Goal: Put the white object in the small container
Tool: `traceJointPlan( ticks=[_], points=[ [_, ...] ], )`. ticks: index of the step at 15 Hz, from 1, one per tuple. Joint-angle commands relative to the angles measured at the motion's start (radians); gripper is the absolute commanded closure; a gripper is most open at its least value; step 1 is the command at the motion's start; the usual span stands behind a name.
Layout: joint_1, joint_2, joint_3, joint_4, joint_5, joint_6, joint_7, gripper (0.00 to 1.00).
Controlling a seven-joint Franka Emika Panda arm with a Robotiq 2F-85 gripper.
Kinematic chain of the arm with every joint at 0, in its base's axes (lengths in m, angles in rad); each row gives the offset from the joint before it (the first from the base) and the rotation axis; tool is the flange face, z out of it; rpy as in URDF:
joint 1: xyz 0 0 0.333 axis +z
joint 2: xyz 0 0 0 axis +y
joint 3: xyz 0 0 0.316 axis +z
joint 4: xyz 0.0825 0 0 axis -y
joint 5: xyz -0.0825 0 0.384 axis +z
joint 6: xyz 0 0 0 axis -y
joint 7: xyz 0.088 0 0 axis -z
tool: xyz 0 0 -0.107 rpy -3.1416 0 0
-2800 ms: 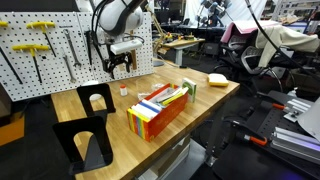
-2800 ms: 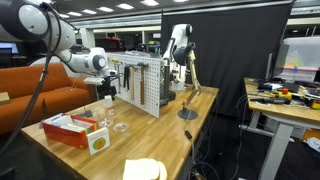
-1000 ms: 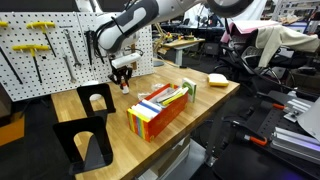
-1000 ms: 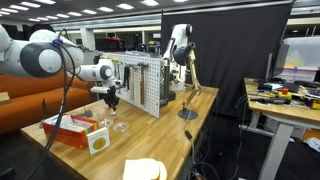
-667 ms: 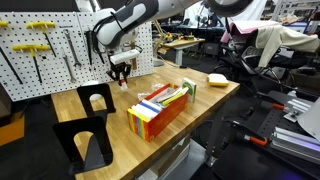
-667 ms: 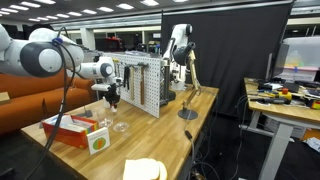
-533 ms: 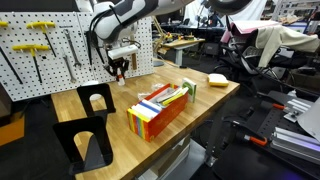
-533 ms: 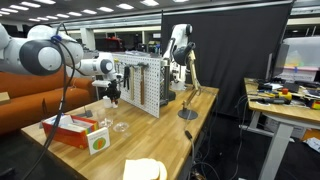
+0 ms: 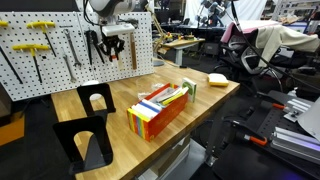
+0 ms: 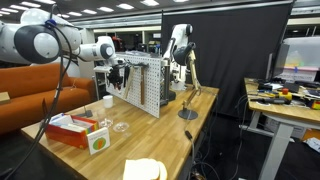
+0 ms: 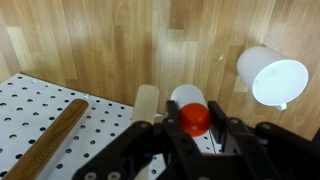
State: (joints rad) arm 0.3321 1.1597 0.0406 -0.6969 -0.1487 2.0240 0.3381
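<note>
In the wrist view the white object (image 11: 186,98), a tiny bottle with a red end (image 11: 194,119), sits between my fingers and hangs above the wooden table. My gripper (image 11: 193,126) is shut on it. The small container, a white cup (image 11: 272,76), stands on the table at the upper right of that view, apart from the object. In both exterior views the gripper (image 9: 112,46) (image 10: 117,76) is raised well above the tabletop, in front of the pegboard. The cup (image 10: 107,101) stands below it.
A multicoloured box (image 9: 160,108) (image 10: 72,128) lies mid-table and a pale yellow sponge block (image 9: 217,79) (image 10: 145,170) near one corner. Two black stands (image 9: 95,98) (image 9: 85,140) sit at the near end. The pegboard with hanging tools (image 9: 40,50) backs the table. A clear glass (image 10: 120,125) stands close to the cup.
The gripper has risen from just above the tabletop to high in front of the pegboard, carrying the white object up with it.
</note>
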Motion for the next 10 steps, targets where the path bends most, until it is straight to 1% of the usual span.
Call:
traceJointPlan(
  ticks=[1, 3, 6, 10],
  points=[
    [-0.005, -0.068, -0.007, -0.077, -0.002, 0.002, 0.028, 0.91],
    [-0.004, -0.091, -0.007, -0.101, -0.002, 0.0, 0.042, 0.91],
    [-0.011, -0.154, 0.0, -0.178, 0.004, 0.002, 0.058, 0.91],
    [-0.015, -0.273, 0.006, -0.361, 0.013, 0.021, 0.095, 0.91]
  ],
)
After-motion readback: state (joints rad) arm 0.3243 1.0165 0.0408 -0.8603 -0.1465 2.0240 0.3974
